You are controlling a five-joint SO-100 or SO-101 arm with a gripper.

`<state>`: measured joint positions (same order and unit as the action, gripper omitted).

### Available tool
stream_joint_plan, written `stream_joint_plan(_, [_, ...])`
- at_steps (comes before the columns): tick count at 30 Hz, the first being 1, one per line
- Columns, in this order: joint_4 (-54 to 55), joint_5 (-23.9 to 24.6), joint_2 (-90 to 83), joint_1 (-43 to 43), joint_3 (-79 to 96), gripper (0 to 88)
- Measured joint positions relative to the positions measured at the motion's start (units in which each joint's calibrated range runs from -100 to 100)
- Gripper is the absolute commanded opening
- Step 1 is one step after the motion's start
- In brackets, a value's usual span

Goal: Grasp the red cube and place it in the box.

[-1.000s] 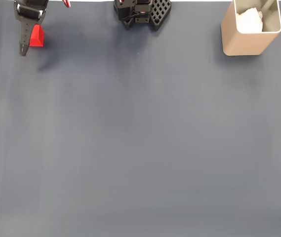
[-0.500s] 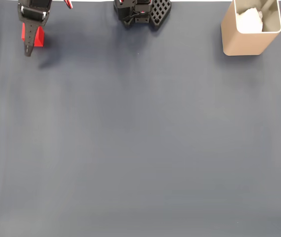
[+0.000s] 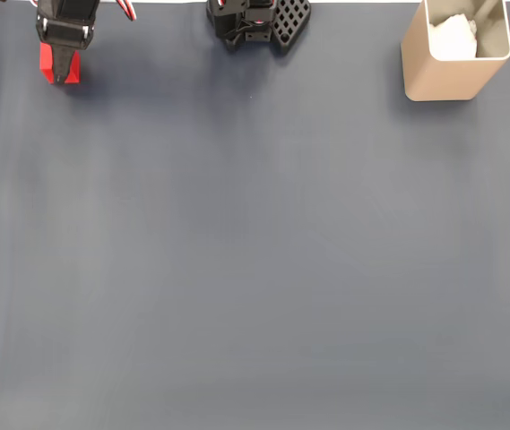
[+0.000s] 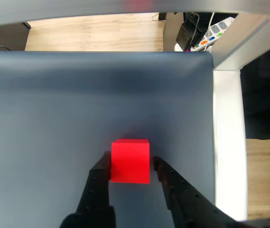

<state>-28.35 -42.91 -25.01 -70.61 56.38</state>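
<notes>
The red cube (image 3: 47,63) rests on the dark mat at the far left of the fixed view, partly covered by my gripper (image 3: 60,72), which hangs right over it. In the wrist view the red cube (image 4: 130,160) lies between the two black fingers (image 4: 101,173). The left finger is against the cube's side, and the right one stands a sliver away. My gripper (image 4: 131,164) is open around the cube, which still sits on the mat. The beige box (image 3: 443,82) stands at the far right, a long way from the cube.
Something white (image 3: 453,36) lies inside the box. The arm's black base (image 3: 256,22) sits at the top middle of the mat. In the wrist view the mat ends close to the cube at a white table strip (image 4: 227,142), with wooden floor beyond.
My gripper has swung rightwards and up from beside the cube to straddle it, now covering the cube's middle. The cube and box have stayed put.
</notes>
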Motion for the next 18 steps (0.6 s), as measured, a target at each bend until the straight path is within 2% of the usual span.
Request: stream_joint_plan(18, [-0.16, -1.56, -0.53, 1.43, 0.0, 7.9])
